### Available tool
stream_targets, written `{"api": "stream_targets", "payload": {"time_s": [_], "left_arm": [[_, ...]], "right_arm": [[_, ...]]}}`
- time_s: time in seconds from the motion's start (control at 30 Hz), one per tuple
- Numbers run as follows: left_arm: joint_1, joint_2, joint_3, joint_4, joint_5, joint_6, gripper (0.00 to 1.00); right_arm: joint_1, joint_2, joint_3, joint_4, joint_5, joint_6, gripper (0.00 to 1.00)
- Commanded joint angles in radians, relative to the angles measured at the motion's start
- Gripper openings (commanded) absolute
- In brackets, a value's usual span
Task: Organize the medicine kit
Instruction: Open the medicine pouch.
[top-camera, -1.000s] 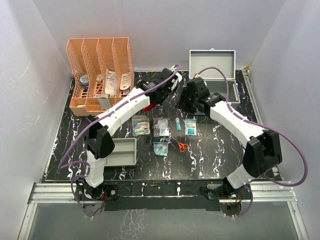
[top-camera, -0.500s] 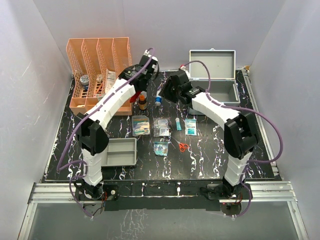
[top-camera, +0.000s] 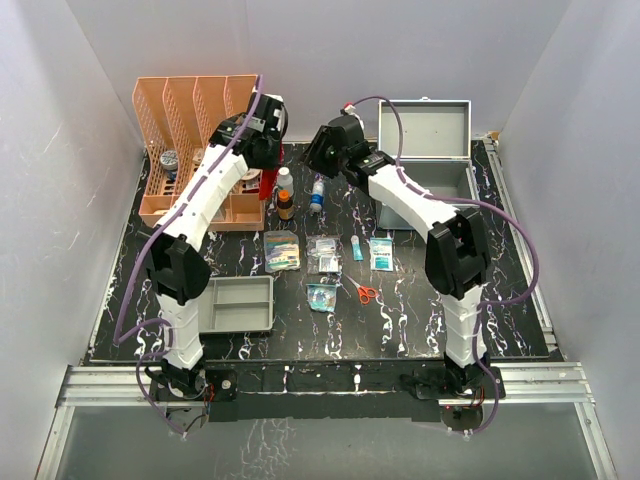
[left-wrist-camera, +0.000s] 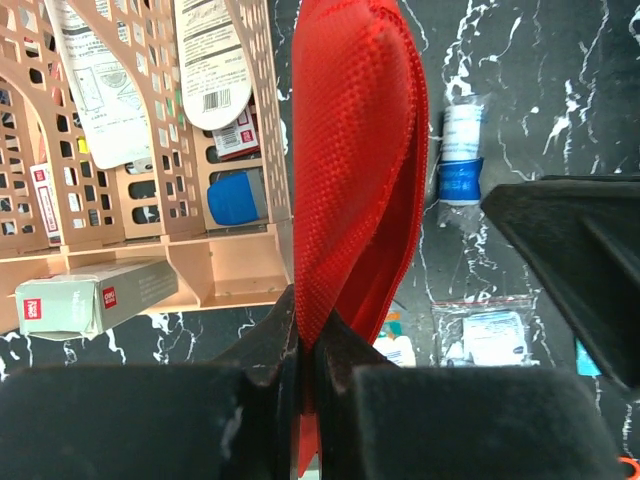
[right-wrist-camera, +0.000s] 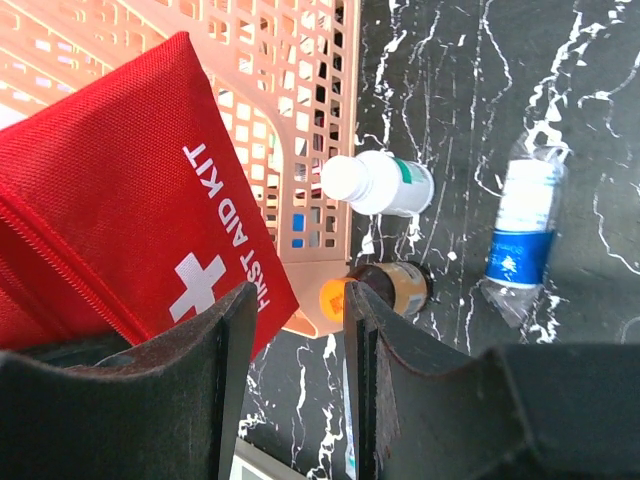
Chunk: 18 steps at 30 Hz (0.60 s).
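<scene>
Nearest the arm bases, a grey tray (top-camera: 240, 303) sits on the tabletop (top-camera: 420, 310), probably as a bin for loose items. Just beyond it the sachets (top-camera: 281, 250) and the orange-handled scissors (top-camera: 366, 293) lie flat in a loose row, spread so that each can be picked singly. Farther back a white bottle (right-wrist-camera: 378, 183) and a brown bottle (right-wrist-camera: 395, 288) sit close together, with a blue-labelled bottle (right-wrist-camera: 522, 235) lying near them. Above these the left end effector (left-wrist-camera: 310, 350) is pinched tight on one edge of the red first aid pouch (left-wrist-camera: 355, 150). It holds the pouch off the tabletop just beside the right end of the orange rack (top-camera: 195, 110), seemingly to present it to the other arm. The right end effector (right-wrist-camera: 298, 340) faces the pouch's printed side, fingers partly open and gripping nothing, which suggests it is readying a second hold. At the back right the grey case (top-camera: 425, 128) stands with its lid raised, ready to receive things.
</scene>
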Motion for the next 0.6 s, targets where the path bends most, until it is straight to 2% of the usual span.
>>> {"api": "stream_targets", "payload": {"time_s": [0.0, 0.57], "left_arm": [[0.015, -0.003, 0.055, -0.021, 0.072, -0.04, 0.0], [0.022, 0.026, 0.024, -0.005, 0.105, -0.047, 0.0]], "right_arm": [[0.002, 0.029, 0.096, 0.047, -0.054, -0.023, 0.38], [0.045, 0.062, 0.193, 0.036, -0.077, -0.073, 0.43]]}}
